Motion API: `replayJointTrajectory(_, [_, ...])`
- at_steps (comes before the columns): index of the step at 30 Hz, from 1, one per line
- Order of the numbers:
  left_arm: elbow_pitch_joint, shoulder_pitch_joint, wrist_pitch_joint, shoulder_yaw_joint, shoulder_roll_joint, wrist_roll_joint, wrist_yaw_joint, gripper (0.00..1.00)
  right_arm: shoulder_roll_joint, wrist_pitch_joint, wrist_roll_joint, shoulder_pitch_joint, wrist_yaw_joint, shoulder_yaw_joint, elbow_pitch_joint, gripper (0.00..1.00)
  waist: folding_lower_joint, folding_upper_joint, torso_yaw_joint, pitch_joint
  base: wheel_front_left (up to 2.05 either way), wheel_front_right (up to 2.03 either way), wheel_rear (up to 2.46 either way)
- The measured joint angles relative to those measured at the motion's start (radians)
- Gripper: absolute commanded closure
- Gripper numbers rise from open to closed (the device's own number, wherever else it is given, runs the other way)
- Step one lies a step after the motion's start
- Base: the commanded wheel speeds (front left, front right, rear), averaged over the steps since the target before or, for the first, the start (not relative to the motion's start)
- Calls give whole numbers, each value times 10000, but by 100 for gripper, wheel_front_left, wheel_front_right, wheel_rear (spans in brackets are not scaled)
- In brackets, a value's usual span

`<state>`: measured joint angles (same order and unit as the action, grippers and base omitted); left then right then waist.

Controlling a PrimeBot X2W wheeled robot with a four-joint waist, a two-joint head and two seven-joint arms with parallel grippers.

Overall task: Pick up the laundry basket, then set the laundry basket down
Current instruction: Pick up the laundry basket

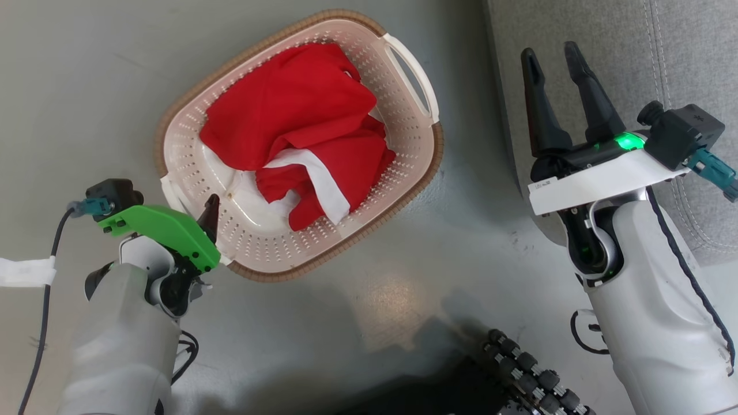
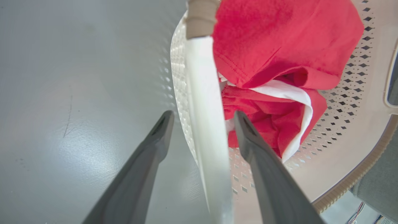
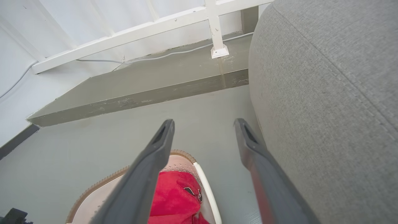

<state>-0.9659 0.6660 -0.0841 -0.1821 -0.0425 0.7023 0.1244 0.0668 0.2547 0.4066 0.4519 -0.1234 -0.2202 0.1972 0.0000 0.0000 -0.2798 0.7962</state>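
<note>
Down low, the left claw [image 2: 202, 115] hangs over the near end of the basket [image 1: 181, 167]. Its two dark fingers are spread wide. The white handle [image 2: 206, 140] on that end runs up between them. One finger is outside the basket, over the floor [image 1: 86, 86]. The other finger is inside it, to one side of the cloth. The claw is not squeezing the handle. The handle looks blurry from up close, so I cannot say for sure if a finger touches it.

The basket sits flat on the grey floor, turned at a slant. It is cream with lots of little holes and a brown rim all round. Inside it is a red cloth [image 1: 294, 104], all bunched up. A white strip [image 1: 323, 184] runs across the near part of the cloth. The cloth covers most of the bottom of the basket.

Off to the right, well away from the basket, the right claw [image 1: 550, 53] is held up. Its fingers are apart and there is nothing between them. They point at the edge of a grey sofa [image 1: 663, 52], which stands just beside the far end of the basket.

Past the basket and the sofa, the floor ends at a low grey step [image 3: 140, 90]. A thin white wire lies along the top of the step. Behind that is a white rail [image 3: 140, 32] with a post that stands on the step.
</note>
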Motion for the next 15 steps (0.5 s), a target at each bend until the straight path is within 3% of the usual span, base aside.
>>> replayJointTrajectory(3, [-196, 91, -46, -92, -6, 0, 0, 0, -15, 0, 2, 22, 0, 8, 8, 0, 0, 0, -71, 93, 0, 0, 0])
replayJointTrajectory(4, [-249, 104, -46, -100, -8, 0, 0, 5, -15, 0, 4, 33, 0, 8, 13, 0, 0, 0, -86, 109, 0, 0, 0])
replayJointTrajectory(5, [-280, 105, -46, -109, -8, 0, 0, 19, -17, 0, 4, 55, 0, 8, 27, 0, 0, 0, -96, 122, 0, 0, 0])
replayJointTrajectory(6, [-311, 107, -50, -117, -10, 2, 0, 49, -21, 0, 4, 83, 0, 6, 31, 0, 1, 0, -103, 131, 0, 0, 0])
replayJointTrajectory(8, [-389, 122, -90, -128, -12, 27, 0, 72, -25, 0, 4, 114, 0, -2, 35, 0, 0, 0, -112, 143, 0, 0, 0])
replayJointTrajectory(9, [-435, 145, -90, -130, -12, 63, 33, 100, -29, 0, 4, 114, 0, -8, 44, 0, 0, 0, -115, 147, 0, 0, 0])
replayJointTrajectory(15, [-732, 273, -84, -328, -58, 63, -4, 100, -54, 0, 4, 123, -8, -25, 159, 0, 0, 0, -111, 98, 0, 0, 0])
